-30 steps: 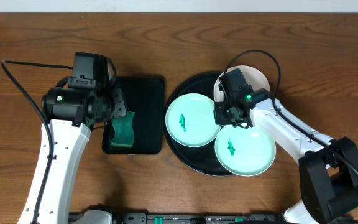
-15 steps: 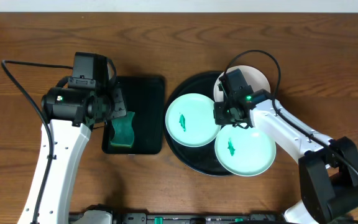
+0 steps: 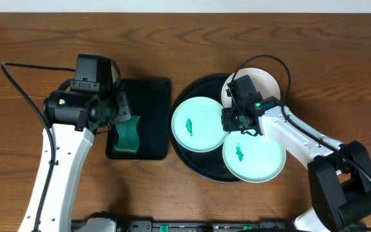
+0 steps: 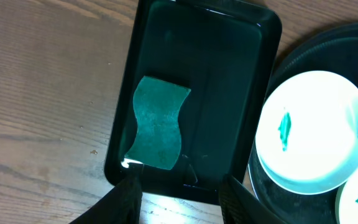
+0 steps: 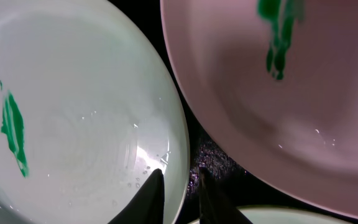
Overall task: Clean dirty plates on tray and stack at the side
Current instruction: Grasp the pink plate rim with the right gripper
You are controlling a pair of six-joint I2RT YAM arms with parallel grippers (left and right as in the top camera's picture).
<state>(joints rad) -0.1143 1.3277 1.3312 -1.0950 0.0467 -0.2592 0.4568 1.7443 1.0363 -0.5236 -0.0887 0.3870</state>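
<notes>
Three white plates lie on the round black tray (image 3: 184, 156): a left plate (image 3: 198, 124), a front plate (image 3: 253, 154) and a back plate (image 3: 266, 80), each with a teal smear. My right gripper (image 3: 232, 119) is low at the left plate's right rim. In the right wrist view it (image 5: 180, 190) is closing on the rim of the left plate (image 5: 73, 112), one finger inside and one over the tray; the back plate (image 5: 278, 93) is beside it. My left gripper (image 3: 122, 111) is open and empty at the left edge of the rectangular tray.
A green sponge (image 3: 127, 132) lies in the smaller rectangular black tray (image 3: 150, 96) left of the round tray; it also shows in the left wrist view (image 4: 159, 130). Bare wooden table (image 3: 340, 64) surrounds both trays.
My right gripper has shifted very slightly at the plate's rim. The plates, the sponge and the left arm have not moved.
</notes>
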